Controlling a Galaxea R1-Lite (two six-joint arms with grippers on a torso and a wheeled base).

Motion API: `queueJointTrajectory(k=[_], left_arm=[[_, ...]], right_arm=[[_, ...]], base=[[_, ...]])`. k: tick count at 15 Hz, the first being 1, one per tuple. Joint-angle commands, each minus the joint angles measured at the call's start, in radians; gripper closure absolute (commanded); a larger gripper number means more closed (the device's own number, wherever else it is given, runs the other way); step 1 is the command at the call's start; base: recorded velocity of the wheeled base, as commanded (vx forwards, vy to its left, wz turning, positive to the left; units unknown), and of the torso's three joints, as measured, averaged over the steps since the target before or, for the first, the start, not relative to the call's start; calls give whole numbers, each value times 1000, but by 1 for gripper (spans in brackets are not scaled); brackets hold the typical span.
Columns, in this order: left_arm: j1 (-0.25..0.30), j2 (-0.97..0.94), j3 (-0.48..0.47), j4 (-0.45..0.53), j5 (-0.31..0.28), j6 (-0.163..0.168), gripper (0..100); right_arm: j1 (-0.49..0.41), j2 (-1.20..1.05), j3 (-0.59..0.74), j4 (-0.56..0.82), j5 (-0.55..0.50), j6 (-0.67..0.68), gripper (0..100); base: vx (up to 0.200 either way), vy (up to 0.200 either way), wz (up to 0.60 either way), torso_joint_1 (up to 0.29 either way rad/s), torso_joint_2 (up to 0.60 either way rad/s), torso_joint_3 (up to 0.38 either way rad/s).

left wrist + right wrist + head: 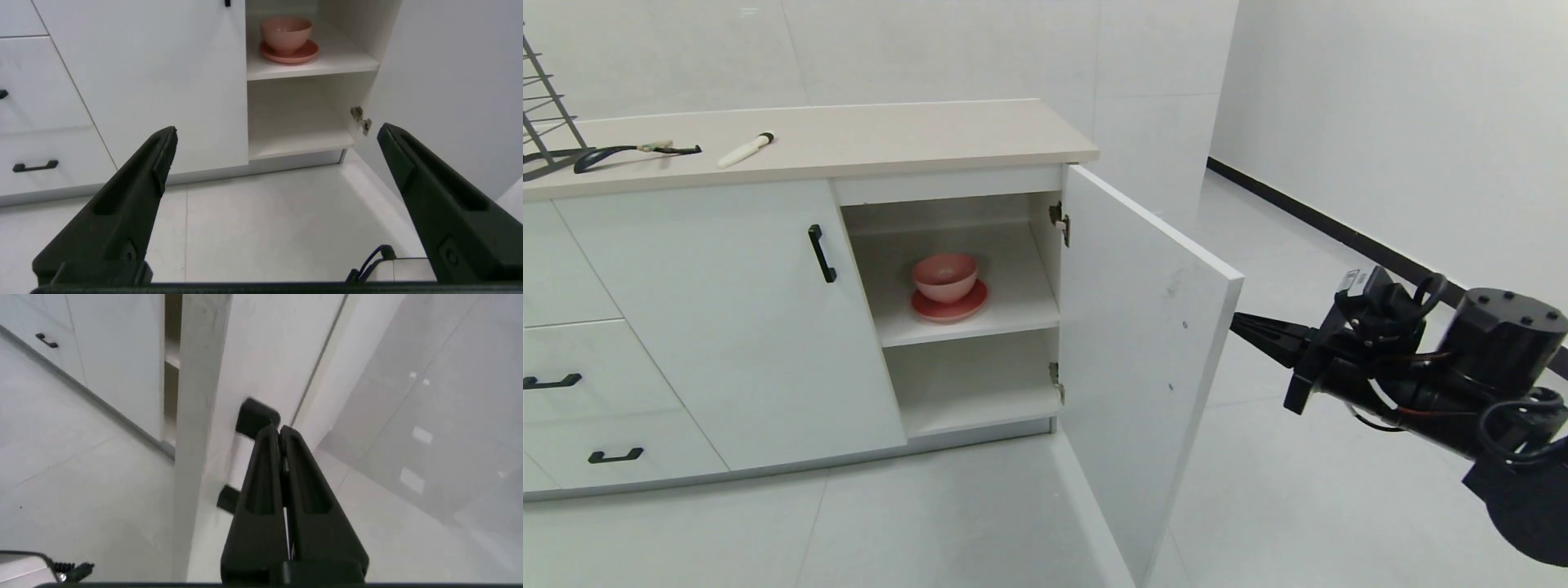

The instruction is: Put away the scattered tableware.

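A pink bowl (pixel 945 276) stands on a red plate (pixel 949 307) on the upper shelf of the open cabinet; the left wrist view shows the same bowl (pixel 287 33) and plate (pixel 289 54). On the countertop lie a white-handled utensil (pixel 745 149) and a black utensil (pixel 629 153). My right gripper (pixel 1240 322) is shut and empty on the outer side of the open door (pixel 1135 343). Its tips (pixel 274 434) sit right at the door's black handle (pixel 255 416). My left gripper (pixel 276 132) hangs open and empty above the floor, facing the cabinet.
A wire rack (pixel 543 114) stands at the counter's far left. The left cabinet door (pixel 727 327) is closed, with drawers (pixel 572 384) beside it. The open door juts out over the tiled floor. A white wall runs along the right.
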Motion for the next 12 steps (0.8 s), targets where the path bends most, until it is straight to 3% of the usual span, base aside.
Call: queueJointTrajectory(k=[1, 9, 12], left_arm=[[0, 0, 0, 0, 0, -1, 0], [0, 0, 0, 0, 0, -1, 0], [0, 0, 0, 0, 0, -1, 0]], right_arm=[[34, 52, -45, -1, 0, 0, 100], [146, 55, -38, -2, 0, 0, 100], [242, 53, -67, -2, -3, 2, 100]], base=[[0, 0, 0, 0, 0, 0], [0, 0, 0, 0, 0, 0], [0, 0, 0, 0, 0, 0]])
